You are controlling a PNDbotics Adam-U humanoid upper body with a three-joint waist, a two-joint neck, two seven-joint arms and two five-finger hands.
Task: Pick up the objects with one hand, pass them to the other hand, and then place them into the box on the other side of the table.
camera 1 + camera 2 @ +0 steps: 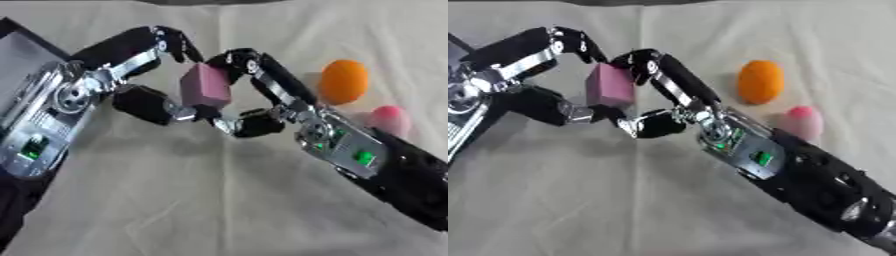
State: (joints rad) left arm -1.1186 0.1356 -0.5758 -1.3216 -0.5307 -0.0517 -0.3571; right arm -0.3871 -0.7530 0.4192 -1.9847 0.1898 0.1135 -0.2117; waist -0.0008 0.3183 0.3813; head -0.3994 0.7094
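Observation:
A pink block [206,85] hangs above the cloth in the middle, held between both hands. My left hand [83,85] reaches in from the left, with its fingers curled over the block's top left corner and its thumb under the block's lower edge. My right hand [328,135] comes up from the lower right. Its fingers curl against the block's top right edge and its thumb sits below the block, close to the left thumb. An orange oval object [343,81] and a smaller pink rounded object [388,117] lie on the cloth to the right.
A dark-rimmed box [22,47] with a grey inside shows at the left edge, partly hidden by my left arm. A cream cloth [219,200] covers the table, and it is creased.

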